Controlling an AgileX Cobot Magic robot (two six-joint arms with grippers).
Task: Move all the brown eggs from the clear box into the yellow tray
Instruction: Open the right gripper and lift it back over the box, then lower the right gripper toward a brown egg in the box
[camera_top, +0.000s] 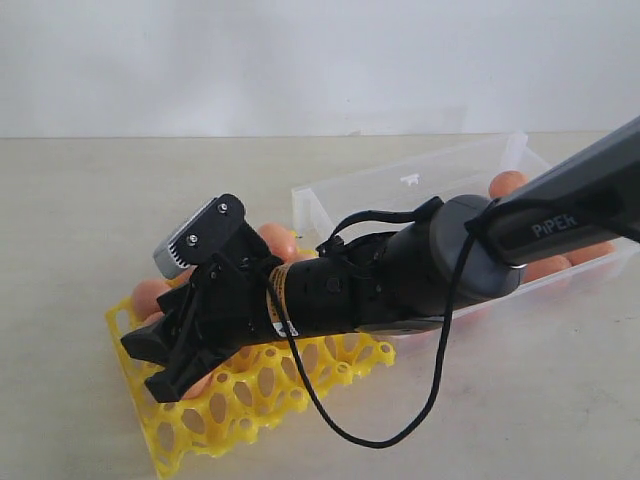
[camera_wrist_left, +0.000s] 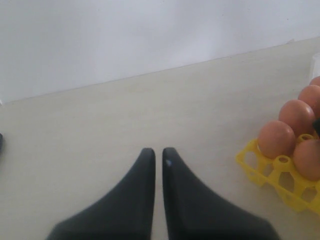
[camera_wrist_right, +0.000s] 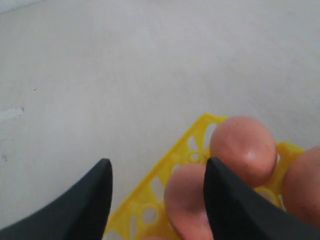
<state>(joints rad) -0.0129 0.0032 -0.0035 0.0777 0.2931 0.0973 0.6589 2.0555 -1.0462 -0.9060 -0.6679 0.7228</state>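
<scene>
Right gripper (camera_top: 148, 366) hung over the yellow tray (camera_top: 250, 405), jaws spread apart around 1 of the brown eggs (camera_wrist_right: 186, 200) sitting in it. Others lay in the clear box (camera_top: 400, 185) behind the tray. Left gripper (camera_wrist_left: 157, 152) sat beside the tray, closed and empty.

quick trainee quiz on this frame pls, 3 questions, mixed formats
1. True or false: the right gripper hangs over the bright yellow plastic lattice egg tray.
2. What does the left gripper hold? A) a brown egg B) nothing C) the tray
3. Short answer: where do smooth oval brown eggs wait to be moved?
Key: 1 true; 2 B; 3 in the shallow transparent plastic box.
</scene>
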